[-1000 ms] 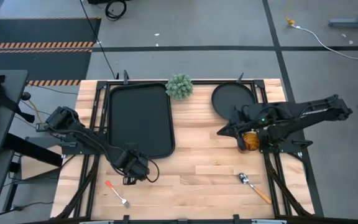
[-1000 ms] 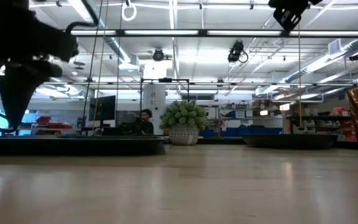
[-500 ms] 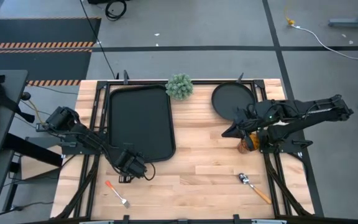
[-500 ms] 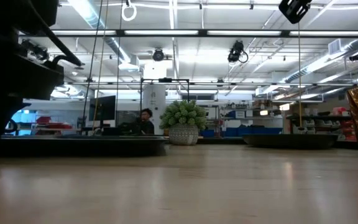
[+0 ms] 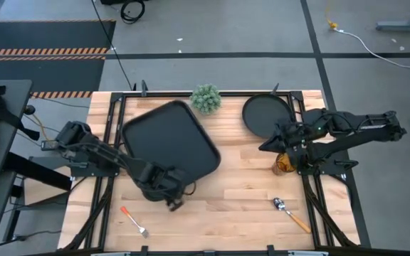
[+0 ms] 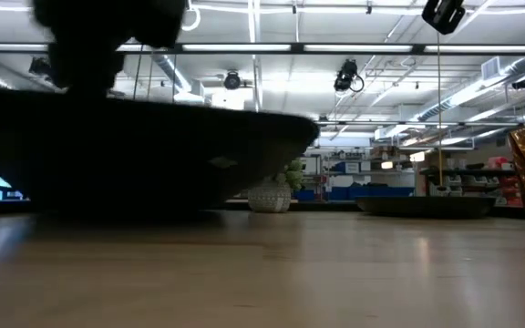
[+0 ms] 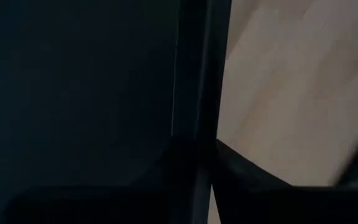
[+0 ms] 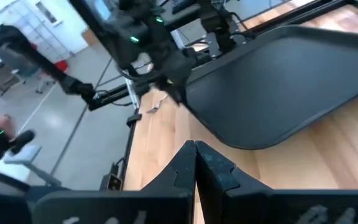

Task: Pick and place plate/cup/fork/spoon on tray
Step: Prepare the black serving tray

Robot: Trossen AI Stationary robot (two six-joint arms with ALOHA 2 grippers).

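In the high view, your left gripper [image 5: 168, 186] has its fingers closed on the near rim of the tray [image 5: 169, 142], which lies skewed across the worktop's left half. Your right gripper [image 5: 267, 144] hangs near the right edge, between the plate [image 5: 264, 114] at the far edge and the cup [image 5: 285, 163]. The fork [image 5: 134, 221] lies by the near-left corner, the spoon [image 5: 290, 213] toward the near-right corner.

In the low view, the tray [image 6: 153, 155] is tilted, its near side raised.

In the right wrist view, the fingers [image 8: 216, 168] are pressed together on nothing.
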